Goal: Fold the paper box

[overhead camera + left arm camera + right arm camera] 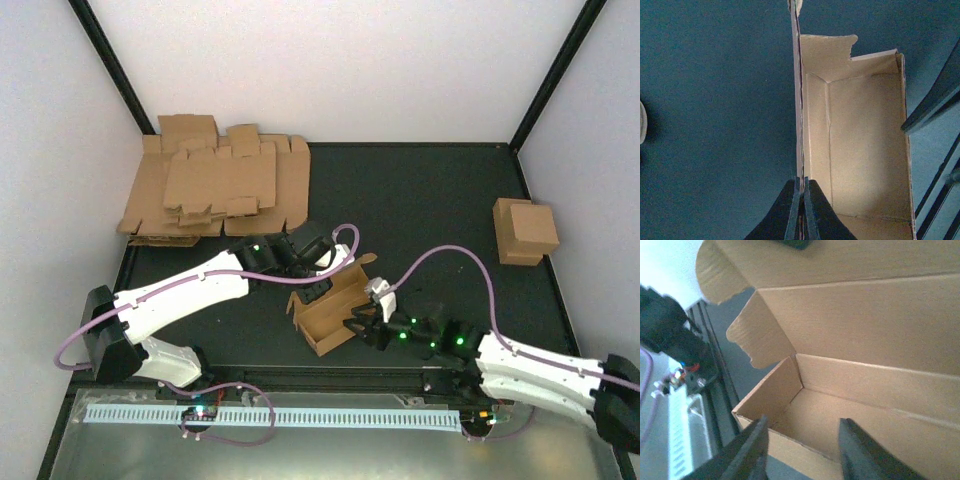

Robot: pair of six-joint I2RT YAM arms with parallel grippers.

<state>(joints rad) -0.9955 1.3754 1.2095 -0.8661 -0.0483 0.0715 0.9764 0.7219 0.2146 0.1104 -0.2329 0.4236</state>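
Observation:
The paper box [328, 322] stands mid-table as an open brown tray with its lid panel raised along the far side. My left gripper [318, 288] reaches in from the left and is shut on that upright far wall; in the left wrist view its fingertips [801, 186] pinch the thin wall edge, with the box's inside [865, 150] to their right. My right gripper [360, 326] hovers at the box's near right side. In the right wrist view, the right gripper [802, 440] is open above the near wall [790, 450], touching nothing. The lid panel [865, 315] and a side tab [760, 337] rise behind.
A pile of flat cardboard blanks [215, 185] lies at the back left. A finished small box [525, 230] sits at the right edge of the dark mat. A white slotted rail [270, 415] runs along the near edge between the arm bases.

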